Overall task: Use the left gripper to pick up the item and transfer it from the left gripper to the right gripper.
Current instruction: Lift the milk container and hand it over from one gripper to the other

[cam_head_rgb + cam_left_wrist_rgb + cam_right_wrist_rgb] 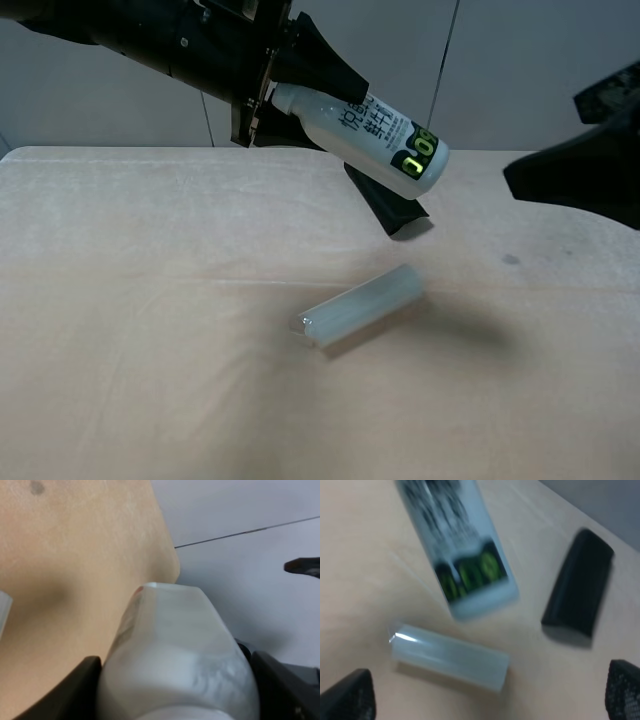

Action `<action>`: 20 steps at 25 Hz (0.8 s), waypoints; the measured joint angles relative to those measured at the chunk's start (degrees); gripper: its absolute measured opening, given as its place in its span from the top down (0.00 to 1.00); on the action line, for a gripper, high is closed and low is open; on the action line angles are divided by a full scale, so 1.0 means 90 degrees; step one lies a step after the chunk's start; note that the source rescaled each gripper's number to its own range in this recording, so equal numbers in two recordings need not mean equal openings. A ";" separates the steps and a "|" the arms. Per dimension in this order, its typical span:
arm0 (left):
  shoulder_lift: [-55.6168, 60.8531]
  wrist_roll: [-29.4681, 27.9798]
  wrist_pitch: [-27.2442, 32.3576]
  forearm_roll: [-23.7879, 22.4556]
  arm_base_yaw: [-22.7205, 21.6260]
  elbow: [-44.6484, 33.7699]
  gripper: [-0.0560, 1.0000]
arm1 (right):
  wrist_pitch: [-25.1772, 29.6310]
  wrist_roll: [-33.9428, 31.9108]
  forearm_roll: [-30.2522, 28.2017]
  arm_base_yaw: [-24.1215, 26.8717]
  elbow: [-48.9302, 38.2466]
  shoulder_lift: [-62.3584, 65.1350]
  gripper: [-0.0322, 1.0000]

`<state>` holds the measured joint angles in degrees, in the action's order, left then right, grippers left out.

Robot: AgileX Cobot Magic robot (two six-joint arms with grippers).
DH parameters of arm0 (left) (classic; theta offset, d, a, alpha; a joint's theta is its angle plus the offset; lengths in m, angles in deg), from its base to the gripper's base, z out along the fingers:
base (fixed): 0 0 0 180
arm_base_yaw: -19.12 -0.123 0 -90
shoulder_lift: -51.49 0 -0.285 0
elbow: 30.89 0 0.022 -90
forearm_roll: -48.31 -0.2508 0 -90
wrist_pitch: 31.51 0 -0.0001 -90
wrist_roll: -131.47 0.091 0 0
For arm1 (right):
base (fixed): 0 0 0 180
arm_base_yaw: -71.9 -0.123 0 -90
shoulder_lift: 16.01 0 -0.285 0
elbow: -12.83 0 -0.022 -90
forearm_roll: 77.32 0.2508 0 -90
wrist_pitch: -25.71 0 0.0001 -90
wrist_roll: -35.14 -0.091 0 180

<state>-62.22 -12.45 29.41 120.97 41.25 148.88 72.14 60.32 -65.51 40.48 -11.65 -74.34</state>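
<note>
While the high view shows the left gripper [325,100] clamping the item [372,138], both it and the right wrist view show the right gripper [485,695] spread.

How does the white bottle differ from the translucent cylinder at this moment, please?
The white bottle is held in the air by the left gripper; the translucent cylinder lies on the table. The bottle is opaque with dark print and a green-black mark; the cylinder is plain and see-through. Both are pale, elongated and round-bodied.
</note>
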 joint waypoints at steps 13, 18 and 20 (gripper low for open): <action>0.0000 0.0005 0.0005 0.0000 0.0000 0.0000 0.92 | -0.0241 0.0536 -0.0363 -0.0558 0.0931 -0.1938 0.00; 0.0000 0.0005 0.0005 0.0000 0.0000 0.0000 0.92 | -0.0434 0.0706 -0.0312 -0.0558 0.0931 -0.2217 0.00; 0.0000 0.0005 0.0005 0.0000 0.0000 0.0000 0.92 | -0.0540 0.0773 -0.0247 -0.0558 0.0931 -0.2298 0.00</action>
<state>-62.22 -12.40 29.46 120.97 41.25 148.88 67.28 67.28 -67.72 35.46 -3.27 -95.02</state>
